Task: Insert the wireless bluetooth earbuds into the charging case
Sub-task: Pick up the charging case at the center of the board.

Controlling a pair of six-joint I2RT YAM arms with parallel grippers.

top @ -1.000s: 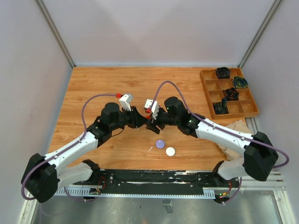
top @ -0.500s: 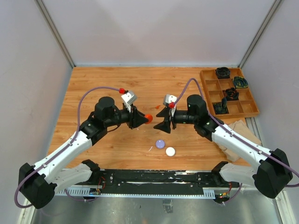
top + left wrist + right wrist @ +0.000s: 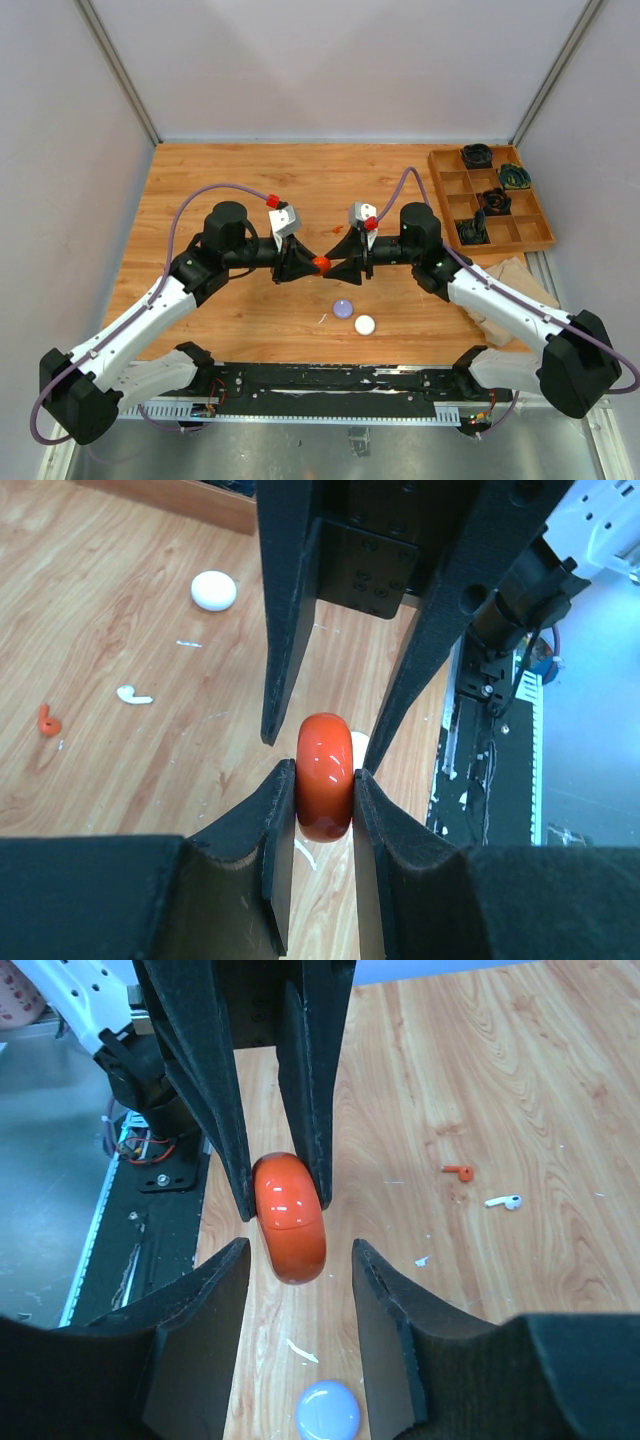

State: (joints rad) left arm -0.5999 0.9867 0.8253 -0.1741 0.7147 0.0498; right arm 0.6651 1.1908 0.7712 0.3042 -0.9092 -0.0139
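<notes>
A glossy orange-red round charging case [image 3: 320, 263] hangs above the table, held on edge with my left gripper [image 3: 325, 780] shut on it. My right gripper [image 3: 300, 1260] faces it from the other side. Its jaws stand open on either side of the case [image 3: 288, 1218], with a gap on each side. On the wood lie an orange-red earbud [image 3: 457, 1171] and a white earbud [image 3: 503, 1201]. The left wrist view shows the same orange-red earbud [image 3: 47, 720] and white earbud [image 3: 133, 693].
A lilac puck [image 3: 343, 308] and a white puck [image 3: 364, 324] lie on the table just below the grippers. A wooden compartment tray [image 3: 437, 190] with dark coiled items stands at the back right. Crumpled brown paper [image 3: 505, 275] lies by the right arm.
The grippers, apart half a second ago, have met at the table's middle. The right gripper now straddles the case and its jaws have narrowed. The left grip is unchanged.
</notes>
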